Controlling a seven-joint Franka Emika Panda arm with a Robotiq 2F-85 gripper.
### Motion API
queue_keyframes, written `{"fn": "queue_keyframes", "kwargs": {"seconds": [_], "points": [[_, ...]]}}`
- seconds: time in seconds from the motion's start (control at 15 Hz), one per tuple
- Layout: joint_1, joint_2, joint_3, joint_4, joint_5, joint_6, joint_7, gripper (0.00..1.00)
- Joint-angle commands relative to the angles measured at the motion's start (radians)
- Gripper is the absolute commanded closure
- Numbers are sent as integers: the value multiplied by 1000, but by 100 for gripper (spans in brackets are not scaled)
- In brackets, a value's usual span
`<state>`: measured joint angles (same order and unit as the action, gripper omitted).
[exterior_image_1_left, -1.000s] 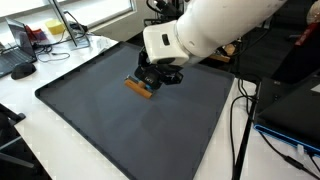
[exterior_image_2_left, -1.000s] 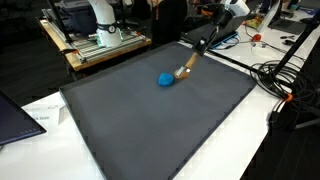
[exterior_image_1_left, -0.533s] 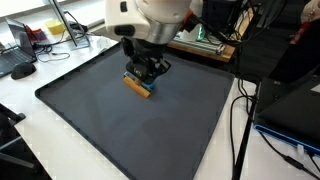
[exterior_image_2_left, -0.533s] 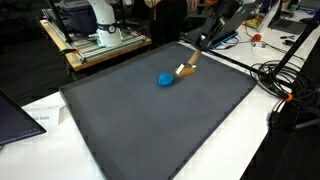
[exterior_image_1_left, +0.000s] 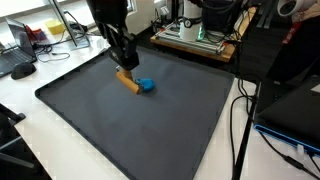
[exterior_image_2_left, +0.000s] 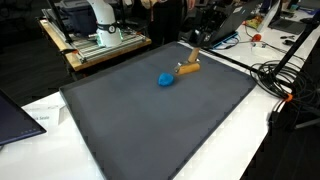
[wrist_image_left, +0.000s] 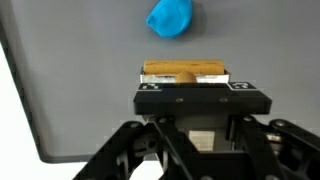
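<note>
An orange-brown wooden cylinder with a handle hangs over the dark grey mat (exterior_image_1_left: 150, 130), with my gripper (exterior_image_1_left: 121, 66) lifting it, shut on it. A small blue lump (exterior_image_1_left: 146, 86) rests on the mat right beside the cylinder. In an exterior view the cylinder (exterior_image_2_left: 188, 69) (exterior_image_2_left: 194, 58) sits a short gap from the blue lump (exterior_image_2_left: 166, 79), under the gripper. In the wrist view the cylinder (wrist_image_left: 185, 72) shows just past the black gripper body, which hides the fingertips, and the blue lump (wrist_image_left: 171, 18) lies beyond it.
The mat covers most of a white table (exterior_image_1_left: 60, 140). A metal rack with equipment (exterior_image_2_left: 100, 40) stands behind it. Cables (exterior_image_2_left: 275, 80) trail off one side, a laptop (exterior_image_2_left: 15, 115) sits at a corner, and a mouse (exterior_image_1_left: 22, 70) lies near the desk clutter.
The arm has swung upright and away from the camera, uncovering the blue lump. The cylinder went from tilted to nearly flat and shifted a little away from the blue lump.
</note>
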<state>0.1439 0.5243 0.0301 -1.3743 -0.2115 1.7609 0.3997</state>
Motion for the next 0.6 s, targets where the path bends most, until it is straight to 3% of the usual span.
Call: {"fn": "queue_keyframes", "kwargs": {"seconds": [0.0,0.53], "points": [[-75,-125,-10,-129,125,82,-64,78],[-210,-280,-38,-351,341,240,-226,78]]}}
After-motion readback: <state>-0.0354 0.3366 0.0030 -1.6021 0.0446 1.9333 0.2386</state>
